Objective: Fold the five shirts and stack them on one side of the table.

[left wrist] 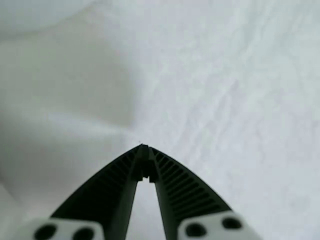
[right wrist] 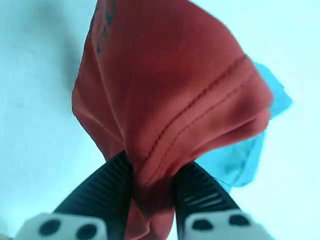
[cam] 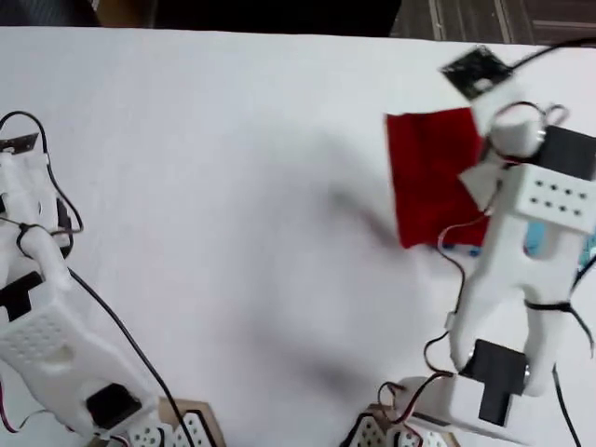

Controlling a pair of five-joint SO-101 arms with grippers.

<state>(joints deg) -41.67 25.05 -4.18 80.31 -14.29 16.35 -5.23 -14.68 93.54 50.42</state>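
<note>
A folded red shirt point(cam: 430, 172) is held up over the right side of the white table point(cam: 233, 186), partly under the right arm. My right gripper point(right wrist: 150, 175) is shut on a bunched edge of the red shirt point(right wrist: 165, 90), with cloth pinched between the dark fingers point(right wrist: 107, 185). A blue shirt point(right wrist: 250, 155) lies beneath the red one, and a blue edge point(cam: 540, 240) peeks out under the arm in the high view. My left gripper point(left wrist: 144, 150) is shut with its tips touching and nothing in it, above bare table at the left edge.
A small black square camera point(cam: 477, 71) on a cable is mounted on the right arm's wrist, at the back right beside the red shirt. Black cables point(cam: 121, 335) trail from both arms near the front. The arm bases point(cam: 391, 428) stand at the front edge.
</note>
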